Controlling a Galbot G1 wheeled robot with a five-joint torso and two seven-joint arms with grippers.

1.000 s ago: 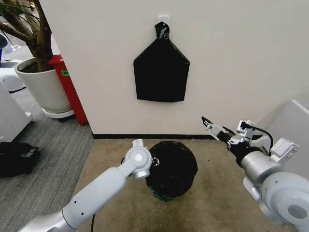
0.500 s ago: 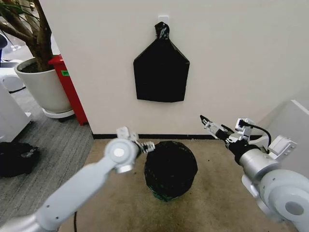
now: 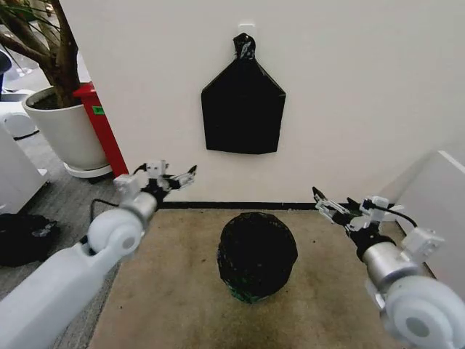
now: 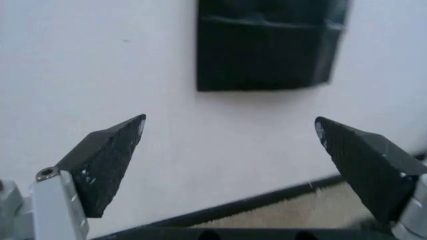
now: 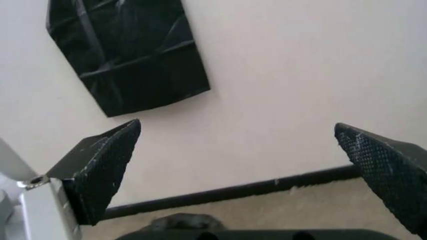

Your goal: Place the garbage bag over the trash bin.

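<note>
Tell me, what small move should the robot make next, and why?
Probably just draw both arms back and stop. The bag already drapes over the bin, hiding nearly all of it. The left gripper and the right gripper are both open, holding nothing, raised well clear on either side, pointing at the wall.

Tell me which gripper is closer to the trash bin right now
Neither clearly, going by the head view. The left gripper is raised up and to the left of the bag-covered trash bin; the right gripper is up and to its right. Both are open and clear of it.
</note>
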